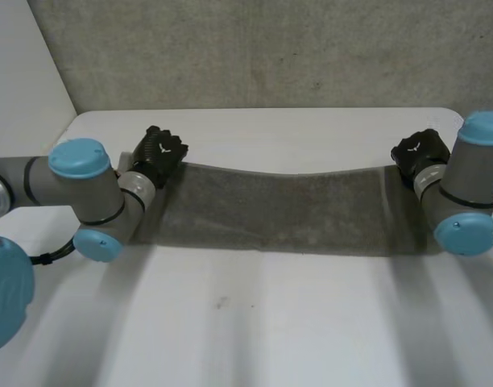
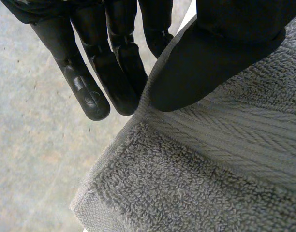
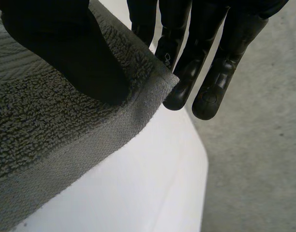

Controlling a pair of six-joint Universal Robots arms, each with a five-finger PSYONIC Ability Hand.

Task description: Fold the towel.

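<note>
One grey terry towel [image 1: 271,210] is stretching as a long band over the far half of the smooth white table [image 1: 271,322], its upper edge dipping mid-span. Pile is looped, with a flat ribbed strip running near the hem. Left hand [image 1: 159,155] is pinching the towel's left corner, thumb pressing against straight fingers [image 2: 92,96]. Right hand [image 1: 420,151] is pinching the right corner likewise. Count: one towel, two hands.

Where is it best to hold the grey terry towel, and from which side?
Probably the two far corners, each hand coming from its own short end. The grey terry towel is a long strip, and its flat hem there pinches easily: the left hand and right hand hold it so, thumb on top, fingers beneath.
</note>
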